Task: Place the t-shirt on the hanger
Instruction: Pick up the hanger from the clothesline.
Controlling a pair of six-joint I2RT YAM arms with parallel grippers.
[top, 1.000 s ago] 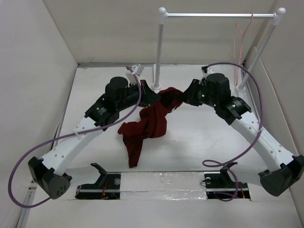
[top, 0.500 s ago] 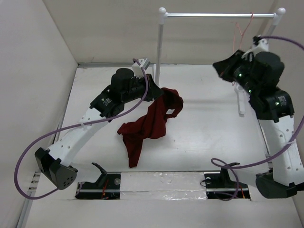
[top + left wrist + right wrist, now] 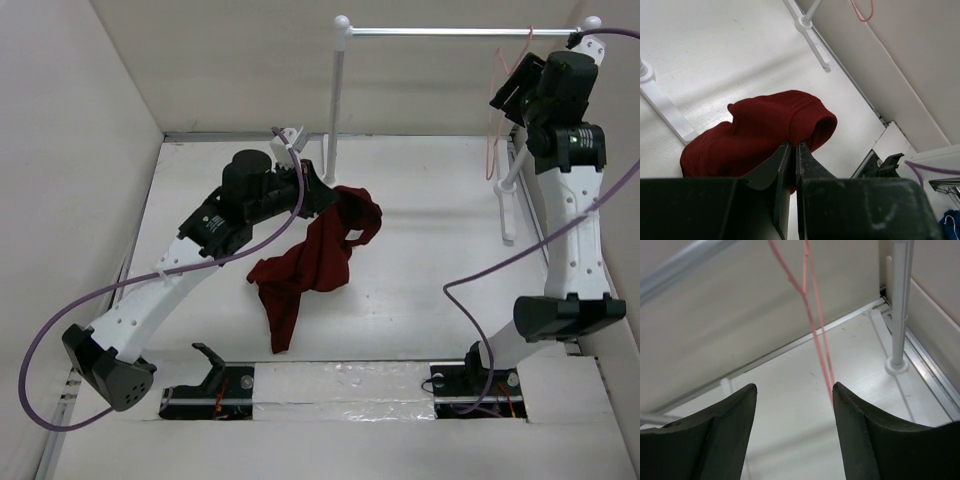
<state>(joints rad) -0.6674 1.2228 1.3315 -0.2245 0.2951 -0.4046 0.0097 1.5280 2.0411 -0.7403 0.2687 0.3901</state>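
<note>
Top external view: the left tool (image 3: 322, 198) is clenched on a fold of the t-shirt (image 3: 312, 258), holding its upper part up just short of 12 o'clock from the table (image 3: 430, 270) centre, while the rest trails down toward 7 o'clock. The right tool (image 3: 794, 390) is spread wide, up at 2 o'clock by the hanger (image 3: 825, 365), which hangs from the rack bar (image 3: 450, 32). The wire lies close against one finger, ungripped. Best, I judge: centre the wire between the fingers, close firmly, then lift the hook off without swinging.
</note>
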